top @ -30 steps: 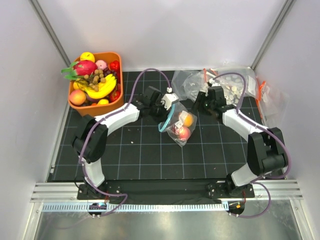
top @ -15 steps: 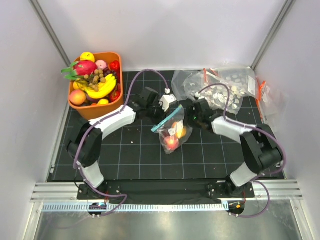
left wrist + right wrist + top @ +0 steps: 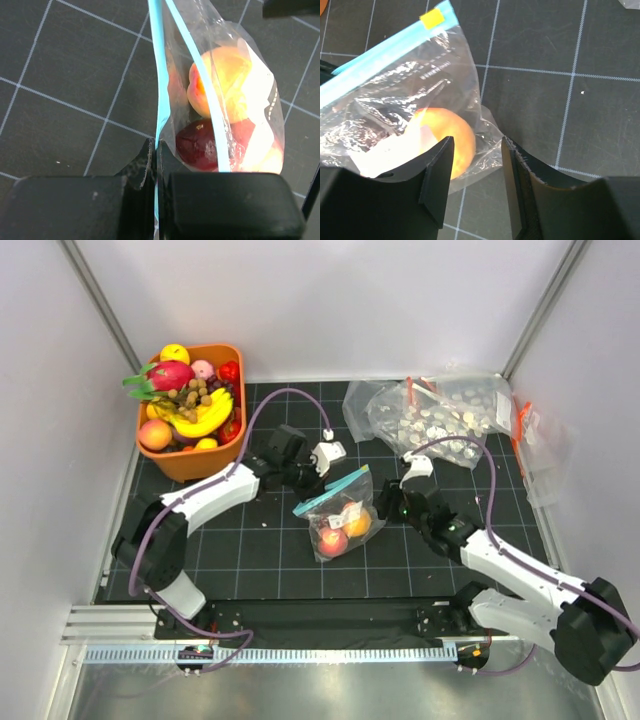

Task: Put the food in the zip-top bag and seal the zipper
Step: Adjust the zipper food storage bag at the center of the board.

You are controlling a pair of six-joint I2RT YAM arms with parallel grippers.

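Note:
The zip-top bag [image 3: 340, 515] lies on the black grid mat, its teal zipper [image 3: 332, 490] facing the far left. The peach [image 3: 332, 539] and the orange fruit [image 3: 358, 525] are inside it. My left gripper [image 3: 305, 490] is shut on the zipper [image 3: 160, 75] near its middle. In the left wrist view [image 3: 156, 145] the two teal lips stand apart beyond the jaws, with the orange fruit [image 3: 225, 75] and the peach [image 3: 200, 145] behind them. My right gripper [image 3: 382, 504] is open at the bag's right corner. In the right wrist view [image 3: 477, 142] the orange fruit [image 3: 445, 135] lies beside its left finger.
An orange basket [image 3: 205, 348] with a banana [image 3: 205, 418], a dragon fruit [image 3: 165, 375] and other toy fruit stands at the back left. Bigger clear speckled bags [image 3: 440, 415] lie at the back right, another [image 3: 540, 445] against the right wall.
The bag with both fruits has come down and toward the near edge. The right arm has swung round to the near right, its gripper now beside the bag's corner. The left gripper followed the zipper.

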